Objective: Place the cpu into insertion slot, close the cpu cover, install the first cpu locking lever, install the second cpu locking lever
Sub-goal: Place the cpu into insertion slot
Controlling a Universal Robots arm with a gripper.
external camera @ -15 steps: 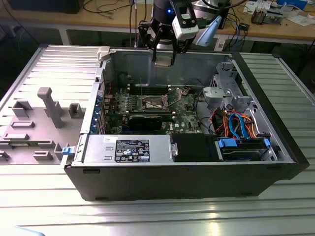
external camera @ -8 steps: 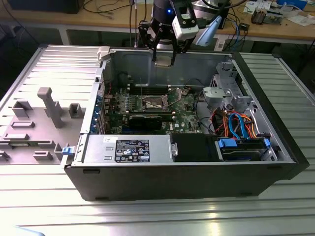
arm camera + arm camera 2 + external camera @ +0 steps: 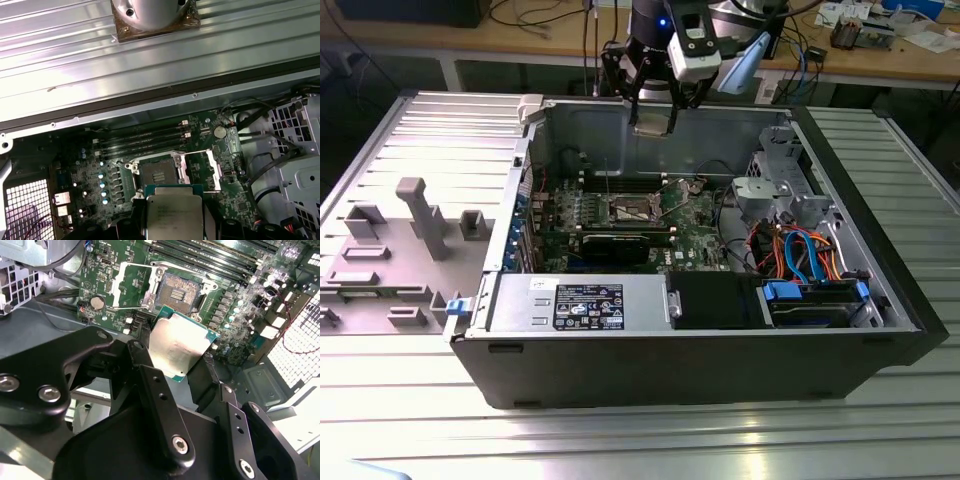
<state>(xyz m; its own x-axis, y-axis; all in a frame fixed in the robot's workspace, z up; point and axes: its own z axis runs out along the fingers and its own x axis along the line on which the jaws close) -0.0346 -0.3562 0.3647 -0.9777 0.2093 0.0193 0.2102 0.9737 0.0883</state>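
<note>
Ribbed metal worktop (image 3: 620, 440) carries an open computer case (image 3: 670, 365) lying on its side, its green motherboard (image 3: 705, 235) facing up. By my reading, none of the four steps is done. The end effector (image 3: 172, 360) hangs above the case, pinching the cpu (image 3: 177, 347) by opposite edges, well clear of the board. Below it the insertion slot (image 3: 180, 287) sits bare with its dark centre exposed. The cpu cover (image 3: 117, 287) lies swung open beside it, so seating, closing and both levers remain. Thin wire shapes by the socket may be the locking levers; I cannot tell them apart. In the first wrist view the chip's near edge is cut off, and where the fingers (image 3: 137, 352) meet it is mostly hidden.
</note>
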